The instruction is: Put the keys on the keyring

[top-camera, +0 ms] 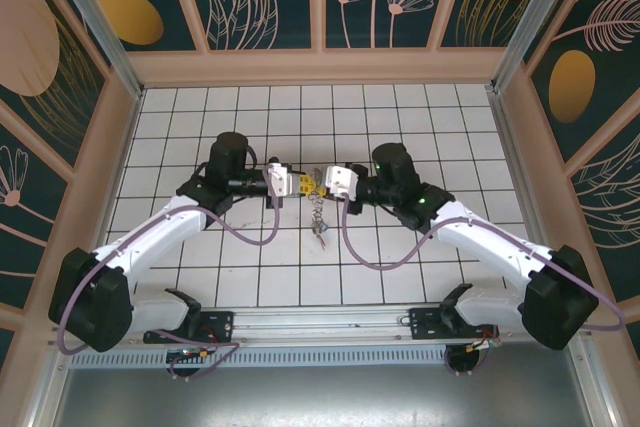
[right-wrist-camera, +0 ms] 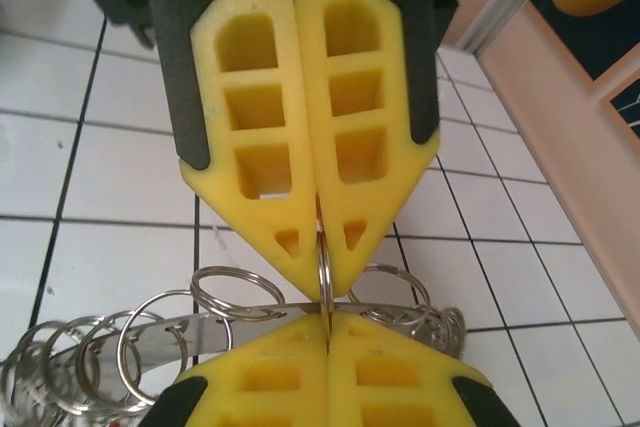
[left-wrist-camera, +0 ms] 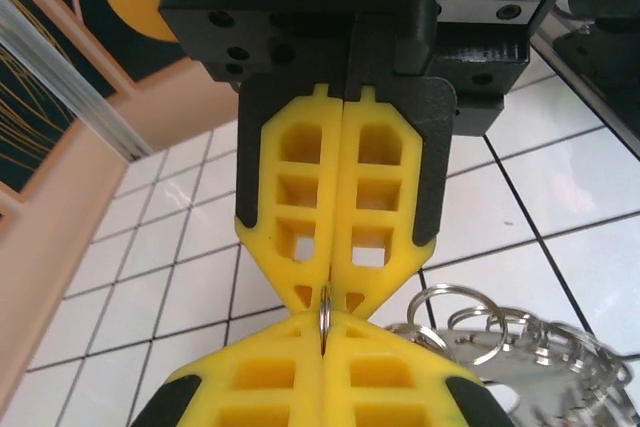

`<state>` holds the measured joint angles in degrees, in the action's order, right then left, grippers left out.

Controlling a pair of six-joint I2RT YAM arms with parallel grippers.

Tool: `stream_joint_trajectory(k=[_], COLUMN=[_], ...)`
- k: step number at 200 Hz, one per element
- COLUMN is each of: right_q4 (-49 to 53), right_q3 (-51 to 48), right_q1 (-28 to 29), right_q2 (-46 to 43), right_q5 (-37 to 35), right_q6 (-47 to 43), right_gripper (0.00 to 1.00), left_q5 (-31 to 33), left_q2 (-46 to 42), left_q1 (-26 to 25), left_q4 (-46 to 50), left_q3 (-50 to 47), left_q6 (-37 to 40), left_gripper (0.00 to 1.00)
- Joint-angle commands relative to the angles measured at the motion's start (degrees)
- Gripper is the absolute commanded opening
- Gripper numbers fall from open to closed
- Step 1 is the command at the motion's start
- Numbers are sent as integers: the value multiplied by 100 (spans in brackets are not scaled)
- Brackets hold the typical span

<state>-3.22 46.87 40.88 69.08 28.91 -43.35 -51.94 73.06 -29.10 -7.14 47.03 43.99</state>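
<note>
1. Tips of your left gripper [left-wrist-camera: 325, 289] are pressed together on a thin ring of the keyring [top-camera: 318, 205].
2. Your right gripper [right-wrist-camera: 322, 282] meets it tip to tip, also clamping a ring.
3. You have the keyring dangling over the middle of the tabletop [top-camera: 200, 257], with the keys [top-camera: 322, 236] at its lower end.

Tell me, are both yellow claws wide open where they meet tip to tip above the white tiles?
Not open: both are shut. The left wrist view shows the left gripper pinching a metal ring; the right wrist view shows the right gripper doing likewise, tip to tip above the tiles.
</note>
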Motion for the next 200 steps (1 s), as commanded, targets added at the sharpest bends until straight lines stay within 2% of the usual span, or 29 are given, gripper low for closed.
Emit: stream_joint_trajectory(k=[1, 12, 41, 57, 84, 143, 200], right_q4=[-1084, -1289, -1321, -1427, -1670, -2213, -2306], right_q3=[-350, -484, -498, -519, -560, -685, -662], right_q1=[-301, -435, -525, -535, -539, -711, -591], right_q2=[-487, -587, -639, -649, -660, -769, -601], right_q5=[879, 1182, 1558, 1645, 1689, 1874, 2005], right_q6=[572, 771, 867, 922, 1064, 1417, 1461], right_gripper=[11, 17, 20, 20, 26, 27, 25], left_q5=[-267, -506, -848, -954, -1135, -1391, -1407], left_q2=[-222, -196, -113, -56, 14, 127, 255], left_q1=[19, 19, 19, 19, 14, 13, -7], left_q4=[-1570, -1969, -3153, -3251, -3526, -3280, -3743], left_q3=[-250, -287, -466, -438, -421, -288, -261], left_q6=[-1096, -1427, -2229, -2330, -2560, -2443, -2832], left_gripper=[0, 0, 0, 0, 0, 0, 0])
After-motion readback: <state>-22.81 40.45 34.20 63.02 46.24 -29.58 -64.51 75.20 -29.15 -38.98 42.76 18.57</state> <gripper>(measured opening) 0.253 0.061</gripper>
